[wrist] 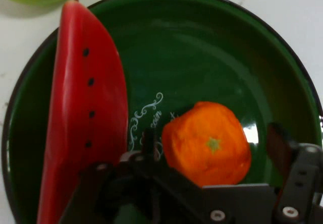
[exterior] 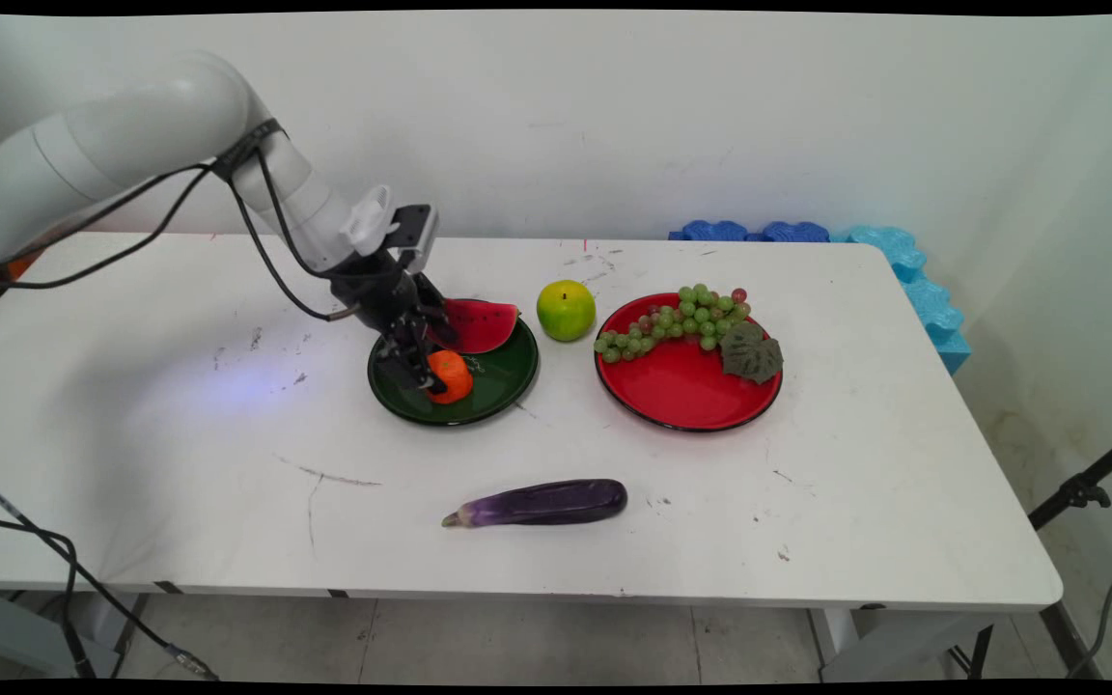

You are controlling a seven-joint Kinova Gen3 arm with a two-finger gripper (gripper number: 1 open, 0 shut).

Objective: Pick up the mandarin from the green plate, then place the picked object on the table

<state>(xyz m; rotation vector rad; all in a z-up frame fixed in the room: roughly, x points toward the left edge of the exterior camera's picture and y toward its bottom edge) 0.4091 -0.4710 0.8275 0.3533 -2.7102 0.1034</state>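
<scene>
My gripper (exterior: 427, 378) is down over the dark green plate (exterior: 503, 372), open, with a finger on either side of a small orange (exterior: 453, 375). In the hand view the orange (wrist: 222, 158) lies on the green plate (wrist: 202, 57) between the fingers of the gripper (wrist: 213, 137). The left finger (wrist: 149, 142) is close against it, and the right finger (wrist: 279, 146) stands a little off it. A red watermelon slice (exterior: 481, 323) rests on the plate's far side. The hand view has this slice (wrist: 83, 123) at the left.
A green apple (exterior: 566, 310) stands just right of the green plate. Further right, a red plate (exterior: 681, 391) holds a bunch of green grapes (exterior: 677, 323) and a leaf (exterior: 751, 352). A purple eggplant (exterior: 546, 503) lies near the front edge. Blue foam (exterior: 903, 261) lines the back right corner.
</scene>
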